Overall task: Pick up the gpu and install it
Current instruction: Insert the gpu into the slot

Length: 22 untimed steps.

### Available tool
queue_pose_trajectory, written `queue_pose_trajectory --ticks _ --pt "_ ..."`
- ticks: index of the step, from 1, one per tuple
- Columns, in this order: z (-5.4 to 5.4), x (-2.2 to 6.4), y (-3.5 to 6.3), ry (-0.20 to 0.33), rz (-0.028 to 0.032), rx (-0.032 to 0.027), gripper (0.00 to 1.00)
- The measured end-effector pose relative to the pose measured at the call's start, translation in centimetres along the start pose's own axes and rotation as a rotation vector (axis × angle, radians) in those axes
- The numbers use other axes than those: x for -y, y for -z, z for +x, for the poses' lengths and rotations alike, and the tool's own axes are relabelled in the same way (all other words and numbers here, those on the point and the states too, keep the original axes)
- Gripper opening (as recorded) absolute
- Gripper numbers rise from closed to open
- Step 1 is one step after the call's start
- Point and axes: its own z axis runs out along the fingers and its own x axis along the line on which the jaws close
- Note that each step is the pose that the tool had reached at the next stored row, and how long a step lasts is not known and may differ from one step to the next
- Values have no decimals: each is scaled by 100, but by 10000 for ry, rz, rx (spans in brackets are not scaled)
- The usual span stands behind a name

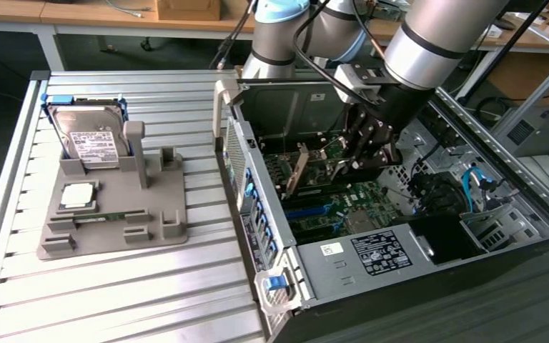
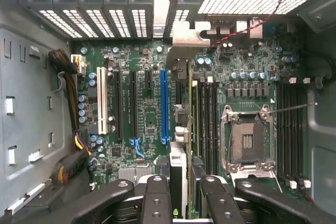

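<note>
Closest to the wrist lens, the black fingers (image 2: 156, 195) of the gripper (image 2: 185, 184) are seen clenched on the gpu (image 2: 177, 163), which is held edge-on between them. Beyond it the motherboard (image 2: 142, 124) is laid out. The card is hung just beside the long blue slot (image 2: 164, 103), between that slot and the black memory slots (image 2: 207, 114), and the open CPU socket (image 2: 247, 142) is exposed farther over. Whether the card's edge is touching the board cannot be told from this angle.

The wider setting is given by the exterior view. The gripper (image 1: 365, 157) is set inside the open computer case (image 1: 279, 107), and the gpu (image 1: 299, 170) is seen upright and slightly tilted, low over the board. At about five o'clock from the gripper the labelled power supply (image 1: 379, 254) is seated. At nine o'clock from the case, on the slatted table (image 1: 112, 307), a grey fixture (image 1: 165, 229) is set. A hard drive (image 1: 94, 143) is stood at its eleven o'clock corner, and a CPU chip (image 1: 77, 194) is laid at six o'clock from the drive.
</note>
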Motion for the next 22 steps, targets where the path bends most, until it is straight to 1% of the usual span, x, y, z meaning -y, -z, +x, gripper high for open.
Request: queue_pose_trajectory --ticks 13,22 --pt "8 -80 -42 1 0 0 27" --pt "13 -120 -69 0 0 0 27"
